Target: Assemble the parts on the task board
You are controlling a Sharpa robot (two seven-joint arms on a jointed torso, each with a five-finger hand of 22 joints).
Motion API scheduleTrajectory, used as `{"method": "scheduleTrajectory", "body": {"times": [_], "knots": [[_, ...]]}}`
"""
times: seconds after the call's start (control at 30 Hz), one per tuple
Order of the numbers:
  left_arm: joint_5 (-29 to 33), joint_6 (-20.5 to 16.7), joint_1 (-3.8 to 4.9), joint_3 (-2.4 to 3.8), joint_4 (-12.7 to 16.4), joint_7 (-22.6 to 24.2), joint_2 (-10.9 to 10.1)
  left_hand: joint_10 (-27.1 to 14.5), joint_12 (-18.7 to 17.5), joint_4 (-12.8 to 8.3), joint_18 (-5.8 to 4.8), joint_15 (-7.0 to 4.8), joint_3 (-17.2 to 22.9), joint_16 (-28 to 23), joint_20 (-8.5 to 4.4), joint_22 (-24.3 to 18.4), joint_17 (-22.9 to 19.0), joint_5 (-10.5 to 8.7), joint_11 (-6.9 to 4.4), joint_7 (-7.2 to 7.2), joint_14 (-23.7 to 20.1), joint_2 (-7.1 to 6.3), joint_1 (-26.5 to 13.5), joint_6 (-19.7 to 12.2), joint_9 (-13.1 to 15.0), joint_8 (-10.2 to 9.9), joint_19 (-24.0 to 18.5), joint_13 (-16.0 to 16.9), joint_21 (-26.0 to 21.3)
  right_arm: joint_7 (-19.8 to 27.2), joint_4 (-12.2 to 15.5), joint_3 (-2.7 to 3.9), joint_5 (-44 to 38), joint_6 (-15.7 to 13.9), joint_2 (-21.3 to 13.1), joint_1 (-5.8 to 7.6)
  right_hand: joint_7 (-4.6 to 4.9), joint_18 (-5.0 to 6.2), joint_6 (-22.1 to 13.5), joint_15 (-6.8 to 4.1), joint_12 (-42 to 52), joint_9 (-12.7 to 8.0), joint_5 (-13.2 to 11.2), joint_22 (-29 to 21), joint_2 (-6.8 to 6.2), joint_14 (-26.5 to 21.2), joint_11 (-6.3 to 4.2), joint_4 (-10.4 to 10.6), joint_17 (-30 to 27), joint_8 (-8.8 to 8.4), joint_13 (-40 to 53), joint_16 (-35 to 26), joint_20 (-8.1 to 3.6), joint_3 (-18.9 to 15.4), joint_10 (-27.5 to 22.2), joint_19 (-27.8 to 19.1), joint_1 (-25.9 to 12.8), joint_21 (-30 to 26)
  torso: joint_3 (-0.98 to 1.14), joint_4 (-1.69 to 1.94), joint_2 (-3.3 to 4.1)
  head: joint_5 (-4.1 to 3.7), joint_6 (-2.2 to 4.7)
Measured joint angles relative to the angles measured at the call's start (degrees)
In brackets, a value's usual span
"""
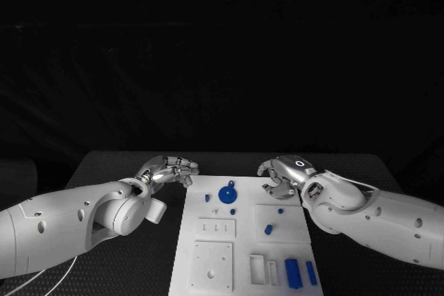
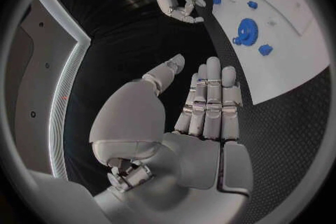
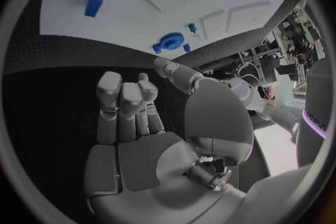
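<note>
Two hands hover empty at the task board's (image 1: 205,209) far end. Left hand (image 1: 169,170), frame centre-left, off the board's left corner: fingers straight and slightly apart, touching nothing. Blue gear (image 1: 226,194) lies mid-frame on the board. Right hand (image 1: 283,174), centre-right: fingers loosely curled, apart, nothing held. Board's near edge is cut off at frame bottom.

— How's the light from my head camera?
— Dim: the room behind goes black, while the white task board (image 1: 245,241) glares.
— And my wrists?
— Fisheye circles, edges bent, a bright strip glowing at one rim.
</note>
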Motion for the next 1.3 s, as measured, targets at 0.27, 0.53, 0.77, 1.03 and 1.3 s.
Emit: {"method": "scheduleTrajectory", "body": {"times": [0.27, 0.53, 0.77, 1.03, 1.3], "knots": [[0.0, 0.04, 0.0, -0.02, -0.82, 0.03, 0.44, 0.18, 0.0, 0.0, 0.01, 0.0, 0.0, 0.0, 0.01, -0.01, 0.06, 0.0, 0.17, 0.0, 0.0, 0.0, 0.0, 0.0, 0.0, 0.0, 0.01, 0.07, 0.0, 5.49, -0.83, 0.04, 9.03, 0.42, -4.54, 0.27, 0.11, -0.03, -0.08, 0.16, 0.0, -0.05, -2.91, 0.0, -0.3, -0.16, 0.09, -0.31, 0.23, 0.0, 0.0, -0.24, -0.2, -6.93, -0.35, -0.68, -0.3, 0.0, 0.28, -0.87, -0.37, -0.05, 0.21], [0.0, 0.08, -0.02, -0.08, -1.33, 0.06, 0.68, 0.18, 0.0, 0.0, 0.01, 0.0, 0.0, 0.0, 0.01, -0.01, 0.06, 0.0, 0.17, 0.0, 0.0, 0.0, 0.0, 0.0, 0.04, 0.0, 0.01, 0.11, 0.0, 9.65, -3.62, -0.02, 12.68, 1.57, -5.49, -0.08, 0.28, -0.13, -0.25, -0.01, 0.27, 0.05, -2.9, 0.0, -0.61, -0.43, -0.02, -1.1, 0.45, 0.0, 0.07, -0.3, -0.41, -11.18, -1.08, -1.25, -0.61, -0.23, 0.6, -1.54, -0.71, -0.13, 0.25], [0.0, 0.16, -0.04, -0.09, -1.31, 0.08, 0.98, 0.18, 0.0, 0.0, 0.01, 0.0, 0.0, 0.0, 0.02, -0.02, 0.05, 0.0, 0.16, 0.0, 0.0, 0.0, 0.0, 0.0, 0.04, 0.0, 0.01, 0.11, 0.0, 11.43, -7.8, -0.29, 13.62, 2.15, -3.38, -2.02, 0.46, -0.16, -0.43, 0.22, 0.27, 0.08, -2.9, 0.0, -0.15, -0.66, -0.01, -1.35, 0.51, 0.0, 0.07, -0.3, -0.39, -11.7, -1.24, -1.28, -0.15, -0.23, 0.81, -1.86, -0.86, -0.35, 0.16], [0.0, 0.25, -0.08, -0.13, -1.17, 0.08, 0.99, 0.18, 0.0, 0.0, 0.02, 0.0, 0.0, 0.0, 0.02, -0.02, 0.11, 0.0, 0.16, 0.0, 0.0, 0.0, 0.0, 0.0, 0.03, 0.0, 0.02, 0.1, 0.0, 12.81, -11.23, -0.41, 13.99, 2.57, -1.18, -3.5, 0.46, -0.22, -0.43, 0.23, 0.27, 0.13, -2.9, 0.0, -0.22, -0.67, 0.09, -1.35, 0.57, 0.0, 0.07, -0.3, -0.49, -12.01, -1.34, -1.57, 0.39, -0.23, 0.79, -1.76, -0.82, -0.48, -0.1], [-0.01, 0.29, -0.08, -0.14, -1.11, 0.08, 0.9, 0.18, 0.0, 0.0, 0.02, 0.0, 0.0, 0.0, 0.02, 0.01, 0.1, 0.0, 0.15, 0.0, 0.0, 0.0, 0.0, 0.0, 0.03, 0.0, 0.02, 0.15, 0.0, 13.7, -13.9, -0.45, 14.15, 2.77, 0.67, -4.41, 0.65, -0.46, -0.62, 0.24, 0.26, 0.13, -2.9, 0.0, 0.08, -0.67, 0.09, -1.35, 0.62, 0.0, 0.07, -0.3, -0.42, -12.01, -1.34, -1.66, 0.69, -0.45, 0.75, -1.74, -0.75, -0.18, -0.44]]}}
